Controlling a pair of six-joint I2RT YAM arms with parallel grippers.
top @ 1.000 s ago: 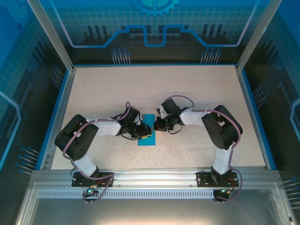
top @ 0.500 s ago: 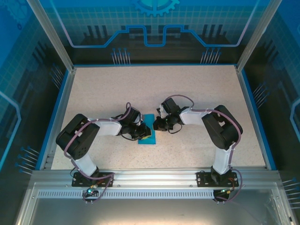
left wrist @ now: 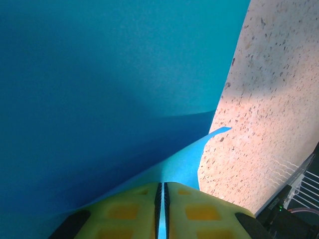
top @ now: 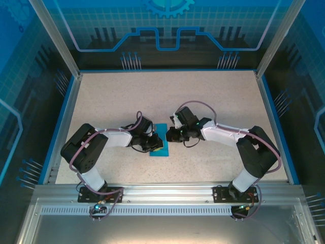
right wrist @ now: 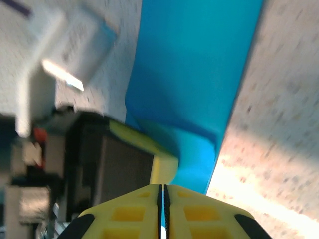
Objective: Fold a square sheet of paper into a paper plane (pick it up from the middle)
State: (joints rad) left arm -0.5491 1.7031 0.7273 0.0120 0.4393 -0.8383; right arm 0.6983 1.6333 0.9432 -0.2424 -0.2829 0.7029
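Surroundings: the speckled beige table [top: 152, 96] carries nothing loose apart from the teal sheet of paper [top: 162, 129], which lies near the table's middle, between the two wrists. A blue rim [top: 65, 122] borders the table, and an aluminium rail [top: 162, 190] runs along the near edge.

Obstructions: from above, the left gripper [top: 156, 146] covers the left part of the sheet, and the right gripper [top: 170, 135] sits at its upper right edge. In the right wrist view, which is blurred, you see the left gripper's black body and one yellow finger standing on the sheet.

End effectors: in the left wrist view, the yellow fingers [left wrist: 194, 211] are pressed together with a raised fold of the sheet running up between them. In the right wrist view, the fingers [right wrist: 199, 214] are slightly apart, with a thin blue line of paper visible behind the slit. Treat only the left as clamped on the sheet.

Changes from one second ago: the right arm's elbow has swung outward and nearer to the rail, so its forearm lies flatter. The right gripper remains at the sheet's edge. The left arm and the sheet are essentially unmoved.
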